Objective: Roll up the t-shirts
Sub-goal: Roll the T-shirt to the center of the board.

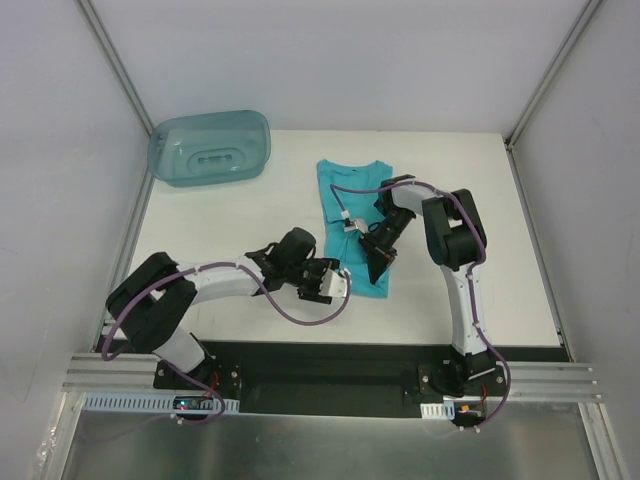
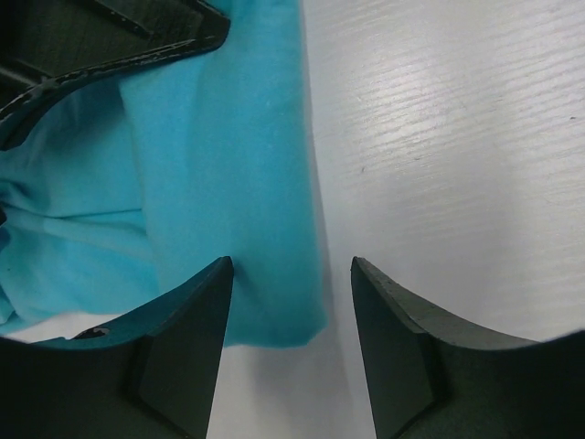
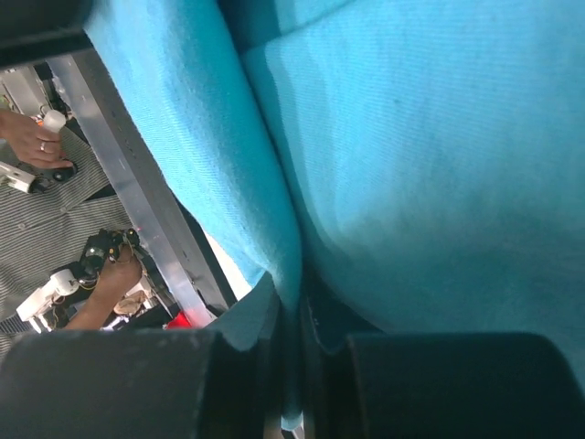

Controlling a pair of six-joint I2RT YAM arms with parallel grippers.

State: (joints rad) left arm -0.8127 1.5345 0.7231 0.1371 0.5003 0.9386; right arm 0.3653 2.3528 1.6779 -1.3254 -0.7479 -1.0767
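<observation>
T-shirt [image 1: 345, 190], soft teal knit, folded narrow; right tool [image 3: 292, 329] pinching its fold; left tool [image 2: 291, 267] spread over hem corner.

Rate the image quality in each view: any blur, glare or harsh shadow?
Top external: even, soft light, no glare, t-shirt sharp. Left wrist: table grain crisp, left tool dark with little detail. Right wrist: the t-shirt crowds the lens, right tool underexposed and soft.
</observation>
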